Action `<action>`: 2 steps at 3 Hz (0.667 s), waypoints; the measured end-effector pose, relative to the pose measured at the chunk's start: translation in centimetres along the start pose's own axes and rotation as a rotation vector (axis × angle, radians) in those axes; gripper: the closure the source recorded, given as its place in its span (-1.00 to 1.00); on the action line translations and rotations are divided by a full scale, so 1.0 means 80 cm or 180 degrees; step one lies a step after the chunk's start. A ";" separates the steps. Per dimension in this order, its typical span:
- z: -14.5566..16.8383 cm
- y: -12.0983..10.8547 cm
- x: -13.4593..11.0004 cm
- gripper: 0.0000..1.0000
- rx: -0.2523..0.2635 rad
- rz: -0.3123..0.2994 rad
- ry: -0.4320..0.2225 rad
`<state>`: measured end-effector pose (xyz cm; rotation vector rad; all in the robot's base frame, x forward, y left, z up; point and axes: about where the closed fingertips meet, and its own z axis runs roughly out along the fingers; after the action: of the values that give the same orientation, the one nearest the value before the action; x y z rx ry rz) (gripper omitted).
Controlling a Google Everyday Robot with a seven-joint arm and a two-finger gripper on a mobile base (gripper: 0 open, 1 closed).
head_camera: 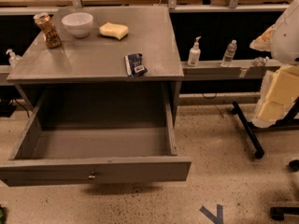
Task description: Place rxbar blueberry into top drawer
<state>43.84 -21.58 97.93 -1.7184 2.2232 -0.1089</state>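
The rxbar blueberry (pixel 135 64), a small flat bar in a dark navy wrapper with a white label patch, lies on the grey desk top (pixel 93 55) near its front edge, right of centre. Right below it the top drawer (pixel 100 143) is pulled wide open and holds nothing; its front panel has a small round metal knob (pixel 92 175) at centre. My white and pale yellow arm shows at the right edge of the camera view. My gripper (pixel 267 40) is up there, well to the right of the desk, away from the bar and holding nothing that I can see.
On the desk's back part stand a can (pixel 48 30), a white bowl (pixel 77 24) and a yellow sponge (pixel 114 30). A pump bottle (pixel 194 53) and a water bottle (pixel 229 53) stand on a ledge to the right. Black stand legs (pixel 247 132) lie on the speckled floor.
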 end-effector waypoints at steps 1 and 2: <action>0.000 0.000 0.000 -1.00 0.0001 0.0000 0.0000; 0.002 -0.007 -0.006 -1.00 0.0015 -0.0048 -0.0056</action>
<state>44.51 -21.22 98.02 -1.7275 2.1960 -0.1021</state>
